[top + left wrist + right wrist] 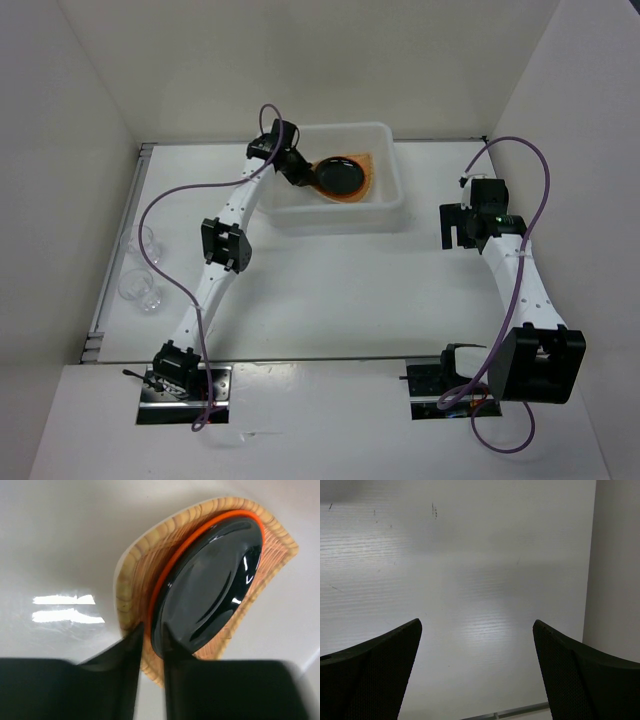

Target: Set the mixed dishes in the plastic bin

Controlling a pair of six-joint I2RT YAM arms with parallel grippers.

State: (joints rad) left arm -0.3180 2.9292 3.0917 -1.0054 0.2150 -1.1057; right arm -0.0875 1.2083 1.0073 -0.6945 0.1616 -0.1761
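Note:
The white plastic bin stands at the back middle of the table. In it lies the tan woven plate, with the orange plate on it and the black plate on top. My left gripper reaches into the bin from the left. In the left wrist view my left gripper is slightly open at the near rim of the black plate. The orange plate's rim and the woven plate show behind it. Two clear cups stand at the table's left edge. My right gripper is open and empty.
The bin's pale floor shows around the plates in the left wrist view. My right gripper hangs over bare white table right of the bin. White walls close the table in on the left, back and right.

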